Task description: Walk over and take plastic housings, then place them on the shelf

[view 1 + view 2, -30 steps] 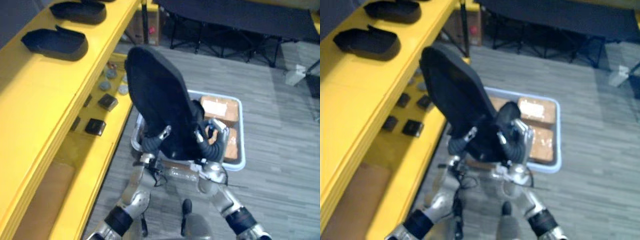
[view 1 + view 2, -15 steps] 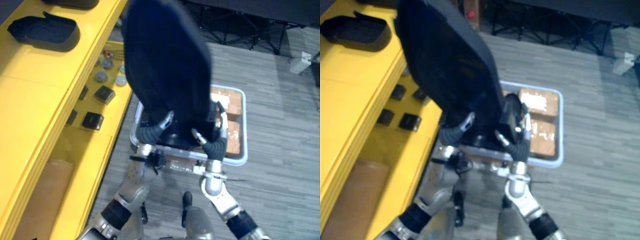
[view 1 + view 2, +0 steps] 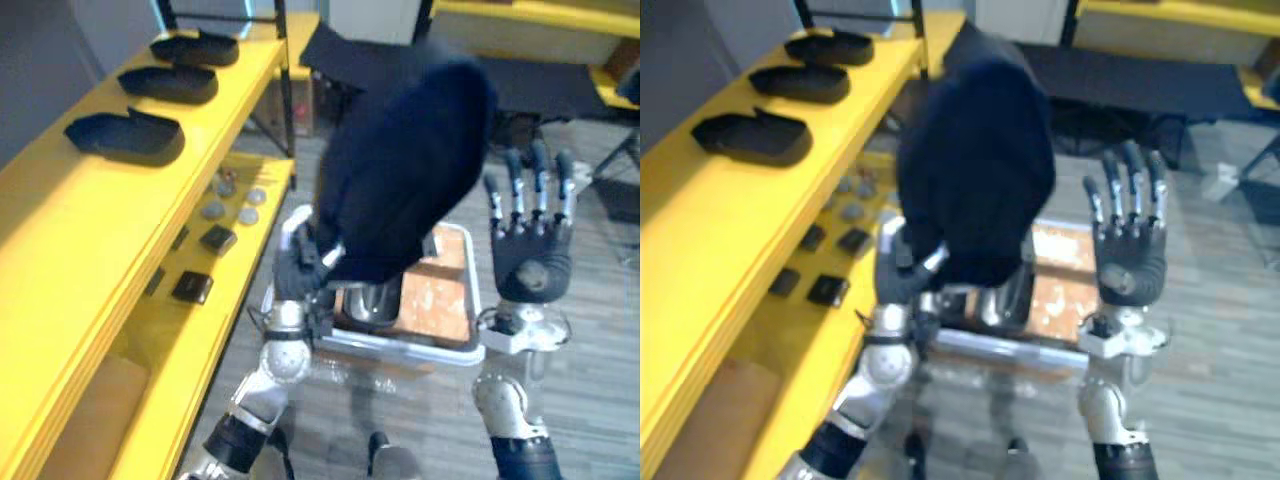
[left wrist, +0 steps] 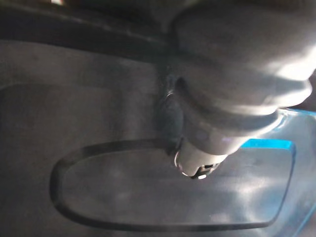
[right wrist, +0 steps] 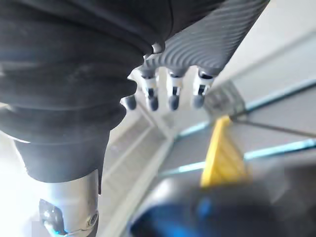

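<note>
The left robot hand point(image 3: 298, 268) is clamped on a large, black, rounded plastic housing point(image 3: 400, 180), with its fingers curled round the housing's lower edge. In the left wrist view its thumb point(image 4: 197, 158) lies against the dark surface of the shell point(image 4: 74, 123). The housing is held up in the air and tilted, its broad end uppermost. It sits off the front edge of the long yellow shelf point(image 3: 60, 230) and above a pale plastic tray point(image 3: 400, 345) that stands on the grey plank-patterned floor point(image 3: 590, 380). The tray holds flat brown packets point(image 3: 437, 300).

The right robot hand point(image 3: 530, 262) is raised just beside the housing but is apart from it. Its fingers are straight, spread and pointing upward, and they grasp nothing. The right wrist view shows the same straight fingers point(image 5: 170, 94).

Three more black plastic housings lie in a row on the shelf's top board. One is nearest point(image 3: 125, 137), one is in the middle point(image 3: 168, 83), and one is toward the far end point(image 3: 194, 47). All three are well apart from the held one.

On the lower board, near its front edge, sit small black square blocks point(image 3: 191, 287) and a cluster of grey round discs point(image 3: 212, 211).
</note>
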Available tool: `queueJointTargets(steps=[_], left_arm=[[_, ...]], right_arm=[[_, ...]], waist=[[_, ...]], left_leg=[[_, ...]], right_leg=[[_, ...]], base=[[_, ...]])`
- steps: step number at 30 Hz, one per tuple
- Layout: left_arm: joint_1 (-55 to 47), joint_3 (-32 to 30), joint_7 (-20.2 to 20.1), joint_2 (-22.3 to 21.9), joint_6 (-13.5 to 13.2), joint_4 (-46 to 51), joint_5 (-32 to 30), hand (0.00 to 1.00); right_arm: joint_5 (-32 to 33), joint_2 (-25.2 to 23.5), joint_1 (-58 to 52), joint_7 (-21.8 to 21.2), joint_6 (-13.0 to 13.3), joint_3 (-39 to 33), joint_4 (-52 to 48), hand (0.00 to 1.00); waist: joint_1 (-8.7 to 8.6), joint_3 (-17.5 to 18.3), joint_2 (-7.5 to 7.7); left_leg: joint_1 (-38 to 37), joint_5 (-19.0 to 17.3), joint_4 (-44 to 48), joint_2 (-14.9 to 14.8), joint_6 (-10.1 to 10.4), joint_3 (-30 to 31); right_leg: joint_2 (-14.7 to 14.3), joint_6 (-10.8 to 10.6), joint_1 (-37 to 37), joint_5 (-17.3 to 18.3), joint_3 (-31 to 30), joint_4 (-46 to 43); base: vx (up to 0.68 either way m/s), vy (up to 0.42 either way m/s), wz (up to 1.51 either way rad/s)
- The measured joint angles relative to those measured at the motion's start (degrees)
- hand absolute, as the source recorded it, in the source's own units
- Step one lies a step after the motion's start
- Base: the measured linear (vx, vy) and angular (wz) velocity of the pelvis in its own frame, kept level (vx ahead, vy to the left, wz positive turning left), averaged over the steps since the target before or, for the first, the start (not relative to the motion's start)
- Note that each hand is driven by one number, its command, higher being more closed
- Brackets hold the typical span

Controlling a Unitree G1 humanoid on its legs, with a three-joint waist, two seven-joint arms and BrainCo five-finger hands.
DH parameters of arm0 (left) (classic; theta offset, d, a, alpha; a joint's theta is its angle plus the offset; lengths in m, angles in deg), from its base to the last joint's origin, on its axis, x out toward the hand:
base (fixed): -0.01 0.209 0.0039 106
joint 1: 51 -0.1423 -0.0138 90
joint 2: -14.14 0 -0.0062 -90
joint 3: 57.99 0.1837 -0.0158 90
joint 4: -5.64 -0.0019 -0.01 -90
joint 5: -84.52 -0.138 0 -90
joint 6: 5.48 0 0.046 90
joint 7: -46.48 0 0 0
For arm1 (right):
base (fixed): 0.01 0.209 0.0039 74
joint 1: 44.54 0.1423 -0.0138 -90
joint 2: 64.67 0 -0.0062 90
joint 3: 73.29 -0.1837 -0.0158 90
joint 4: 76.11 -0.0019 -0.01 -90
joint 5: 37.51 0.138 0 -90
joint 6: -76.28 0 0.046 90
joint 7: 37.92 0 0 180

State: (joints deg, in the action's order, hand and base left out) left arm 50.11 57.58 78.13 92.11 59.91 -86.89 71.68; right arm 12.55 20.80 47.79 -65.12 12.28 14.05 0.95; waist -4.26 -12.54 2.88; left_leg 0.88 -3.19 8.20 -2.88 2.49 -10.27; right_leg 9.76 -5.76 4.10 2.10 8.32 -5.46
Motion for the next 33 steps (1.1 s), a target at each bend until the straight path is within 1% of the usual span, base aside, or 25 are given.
queueJointTargets(steps=[1,2,4,6,7,8,9,11,12,13,14,16,17,19,20,22,23,24,25,26,27,28,30,31,33], left_arm=[[0.01,-0.19,0.51,0.07,0.10,-1.56,-1.43,1.00],[-0.06,-0.52,1.41,0.09,0.12,-2.55,-1.69,1.00],[-0.14,-2.09,2.22,0.08,0.03,-2.94,-1.51,1.00],[-0.39,-4.82,3.18,0.14,-0.87,-2.94,-0.49,1.00],[-1.04,-6.46,3.07,0.18,-1.87,-2.69,1.75,1.00],[-3.00,-7.80,2.69,0.19,-3.07,-1.48,4.14,1.00],[-4.18,-8.68,2.16,0.22,-3.67,-0.62,5.74,1.00],[-8.27,-10.10,-0.01,0.68,-5.53,2.36,11.83,1.00],[-9.21,-10.71,-0.63,0.97,-5.62,3.04,12.72,1.00],[-10.68,-12.03,-1.17,1.35,-5.70,4.26,13.69,1.00],[-11.80,-13.56,-1.46,2.20,-5.71,5.29,14.68,1.00],[-12.95,-16.77,-1.35,3.08,-5.70,6.45,14.62,1.00],[-14.02,-20.22,-1.05,4.07,-5.70,7.54,14.73,1.00],[-15.50,-23.62,-0.74,4.96,-5.63,8.78,15.08,1.00],[-16.76,-26.33,-0.06,5.04,-5.52,9.85,15.01,1.00],[-18.32,-29.74,1.06,5.03,-5.27,10.78,14.61,1.00],[-19.67,-31.86,1.67,5.01,-5.08,11.53,14.43,1.00],[-21.51,-34.14,2.29,4.98,-4.89,12.66,13.97,1.00],[-22.30,-35.19,2.60,4.98,-4.87,13.07,13.88,1.00],[-23.74,-37.24,3.54,4.79,-4.86,13.93,13.67,1.00],[-24.35,-38.35,3.88,4.51,-4.86,14.24,13.31,1.00],[-25.56,-40.26,4.43,4.28,-4.86,15.04,12.38,1.00],[-27.41,-42.47,4.50,4.11,-4.86,17.07,11.80,1.00],[-28.71,-44.01,4.42,3.30,-4.89,19.39,11.85,1.00],[-29.92,-45.88,4.08,1.62,-4.89,21.31,11.79,1.00]], right_arm=[[0.67,-0.04,-0.99,-0.82,-1.74,-0.95,-0.05,0.00],[0.91,-0.33,-2.54,-0.40,-2.52,-2.09,-0.04,0.00],[0.85,-2.40,-5.70,1.54,-2.47,-5.08,-0.05,0.00],[0.33,-5.92,-8.98,6.02,-1.96,-8.47,-0.04,0.00],[0.10,-8.23,-11.67,9.19,-1.90,-10.42,0.06,0.00],[-0.01,-10.14,-14.88,11.51,-1.82,-11.32,0.10,0.00],[-0.29,-10.97,-16.72,12.59,-1.63,-11.52,0.11,0.00],[-1.58,-13.80,-23.36,16.21,-0.28,-13.78,0.15,0.00],[-1.98,-14.21,-24.53,17.05,0.00,-14.78,0.29,0.00],[-3.51,-14.54,-25.68,17.60,0.39,-17.39,1.03,0.00],[-4.11,-14.43,-25.87,17.32,0.85,-20.51,2.37,0.00],[-4.13,-14.24,-25.64,17.07,1.80,-23.97,3.47,0.00],[-4.13,-13.78,-25.49,16.45,3.25,-25.97,3.62,0.00],[-4.13,-12.65,-24.97,15.47,4.50,-26.67,3.62,0.00],[-4.24,-11.55,-23.60,14.81,5.05,-26.94,3.54,0.00],[-5.65,-10.02,-21.23,14.89,5.11,-26.78,3.36,0.00],[-6.67,-8.82,-19.46,15.29,5.05,-25.82,3.29,0.00],[-7.71,-7.49,-17.24,16.29,4.93,-24.44,3.30,0.00],[-8.35,-6.94,-16.17,16.67,4.83,-23.70,3.30,0.00],[-9.89,-5.98,-13.83,17.59,4.59,-22.12,3.42,0.00],[-10.51,-5.54,-12.63,17.76,4.37,-21.31,3.58,0.00],[-10.65,-4.70,-10.39,18.44,3.79,-19.26,4.02,0.00],[-11.77,-4.12,-7.15,18.98,2.32,-16.13,5.62,0.00],[-12.89,-3.80,-4.81,20.37,1.77,-13.25,6.06,0.00],[-13.94,-3.57,-2.58,21.49,0.35,-9.92,6.68,0.00]], waist=[[-0.22,0.40,0.12],[-0.04,0.48,0.26],[-0.49,0.74,0.54],[-1.62,0.92,0.77],[-2.75,1.08,0.97],[-3.02,1.58,0.98],[-3.21,1.76,0.94],[-4.99,1.79,0.86],[-5.34,1.81,0.85],[-5.91,1.81,0.84],[-6.01,1.80,0.83],[-5.97,1.83,0.54],[-5.93,1.88,0.26],[-5.74,2.18,-0.20],[-5.39,2.31,-0.66],[-4.46,2.21,-1.72],[-3.69,2.05,-2.36],[-2.81,2.05,-2.86],[-2.39,2.16,-3.10],[-1.36,2.01,-3.73],[-0.83,1.97,-4.12],[0.35,1.71,-4.69],[1.95,1.81,-4.89],[3.76,1.84,-4.94],[5.03,1.82,-4.90]], left_leg=[[-0.22,0.04,-0.28,-0.01,0.05,-0.45],[-1.01,0.08,-1.07,0.01,0.11,-1.38],[-1.94,0.14,-2.15,0.20,0.20,-2.20],[-2.24,0.10,-2.95,0.37,0.18,-2.95],[-2.60,0.08,-3.71,0.49,0.21,-3.43],[-2.81,0.10,-4.44,0.44,0.23,-4.70],[-2.82,0.10,-4.65,0.42,0.21,-5.14],[-2.89,-0.04,-4.68,0.43,0.17,-5.82],[-3.01,-0.12,-4.69,0.41,0.20,-5.90],[-3.32,-0.23,-4.73,0.39,0.25,-6.11],[-4.04,-0.23,-4.89,0.38,0.23,-6.33],[-4.70,-0.24,-5.40,0.25,0.23,-6.56],[-5.61,-0.27,-5.98,0.27,0.18,-6.12],[-5.90,-0.41,-6.38,0.26,-0.03,-5.34],[-5.72,-0.51,-6.62,0.55,-0.17,-4.66],[-4.73,-0.43,-6.86,1.03,-0.38,-2.74],[-4.02,0.22,-7.22,1.54,-0.41,-1.17],[-3.31,1.24,-8.04,2.18,-0.48,0.38],[-2.71,1.72,-8.17,2.42,-0.49,1.11],[-2.04,2.81,-8.82,2.73,-0.30,2.43],[-1.74,3.40,-9.03,2.78,-0.13,3.59],[-1.71,4.78,-9.70,2.66,0.19,5.29],[-1.15,5.70,-10.06,2.44,0.56,8.42],[-0.44,6.18,-10.08,2.39,0.69,10.04],[0.16,6.58,-10.05,2.75,0.64,11.98]], right_leg=[[-0.04,0.18,-0.12,-0.10,-0.44,0.20],[0.00,0.24,-0.12,-0.11,-1.01,0.26],[0.13,0.54,-0.15,0.04,-1.98,0.35],[0.26,0.56,-0.24,0.04,-2.58,0.53],[0.30,0.68,-0.39,0.12,-2.97,0.71],[0.19,0.70,-1.33,0.13,-4.18,0.73],[0.11,0.54,-1.70,0.03,-4.80,0.73],[0.08,0.10,-2.08,-0.30,-5.50,0.71],[0.05,0.10,-2.06,-0.38,-5.57,0.70],[0.01,0.07,-2.00,-0.52,-5.78,0.66],[-0.07,0.12,-1.87,-0.77,-6.29,0.62],[-0.27,0.07,-1.50,-1.26,-6.80,0.61],[-0.28,0.08,-0.51,-1.33,-6.68,0.61],[-0.15,0.08,0.10,-1.34,-6.48,0.57],[0.14,0.09,0.17,-1.34,-6.10,0.52],[0.54,0.13,0.23,-1.29,-4.18,0.54],[0.85,1.13,0.35,-0.52,-2.91,0.59],[1.30,1.30,0.37,0.59,-1.48,0.78],[1.51,0.99,0.33,1.06,-0.63,0.91],[1.64,0.15,0.37,1.45,1.03,0.93],[1.50,0.09,0.37,1.42,2.00,0.93],[1.28,-0.17,0.90,1.37,4.09,0.97],[1.09,-0.33,2.10,1.48,7.43,1.23],[0.92,-0.31,2.44,1.59,9.21,1.26],[0.99,-0.45,3.21,1.82,11.34,1.27]], base=[[0.01,0.007,-0.23],[0.01,0.010,-0.23],[0.01,0.027,-0.26],[0.02,0.033,-0.21],[0.04,0.036,-0.30],[0.04,0.034,-0.37],[0.07,0.031,-0.40],[0.09,0.023,-0.15],[0.08,0.023,-0.07],[0.09,0.032,-0.13],[0.07,0.031,-0.15],[0.02,0.013,-0.07],[-0.01,0.013,0.10],[-0.03,0.009,0.19],[-0.06,0.013,0.26],[-0.08,0.003,0.47],[-0.06,-0.016,0.73],[-0.03,-0.021,0.72],[-0.03,-0.044,0.76],[-0.03,-0.049,0.62],[0.00,-0.070,0.79],[0.02,-0.073,0.83],[0.01,-0.061,0.84],[-0.01,-0.034,0.62],[-0.02,-0.032,0.65]])
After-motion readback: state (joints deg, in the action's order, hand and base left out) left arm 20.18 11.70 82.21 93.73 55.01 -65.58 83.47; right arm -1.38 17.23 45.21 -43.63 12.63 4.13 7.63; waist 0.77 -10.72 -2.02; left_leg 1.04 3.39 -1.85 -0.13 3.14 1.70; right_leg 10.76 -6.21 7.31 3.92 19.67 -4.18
